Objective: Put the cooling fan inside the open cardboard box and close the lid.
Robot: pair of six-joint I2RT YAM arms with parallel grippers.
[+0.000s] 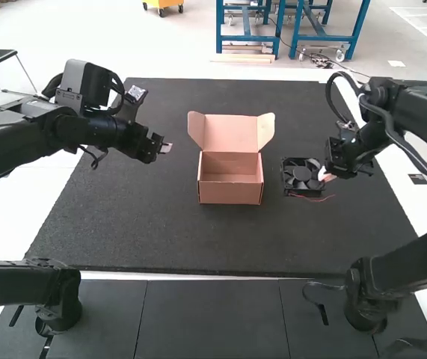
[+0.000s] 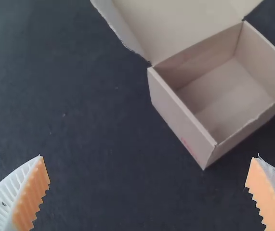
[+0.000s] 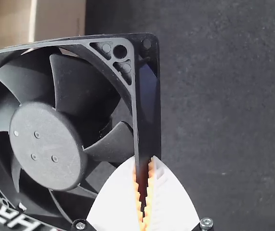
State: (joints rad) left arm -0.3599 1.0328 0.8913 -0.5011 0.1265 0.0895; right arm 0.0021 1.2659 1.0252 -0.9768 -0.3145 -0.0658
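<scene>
Fan (image 1: pixel 302 176) sits right of centre in the high view, just beside the box (image 1: pixel 230 178), which is mid-frame with its lid (image 1: pixel 230 132) standing up at the back. Right gripper (image 1: pixel 324 176) is pinched tight on the fan's frame edge; the fan is off the mat (image 1: pixel 123 217). Left gripper (image 1: pixel 162 146) is left of the box, fingers wide apart, holding nothing. Step: grasp made, transfer pending. Next move probably calls for a carry leftward over the opening, and lowering the fan flat before folding the lid.

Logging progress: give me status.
Left gripper open, beside box. Right gripper shut on fan edge. Box open, empty; nothing blocking.
</scene>
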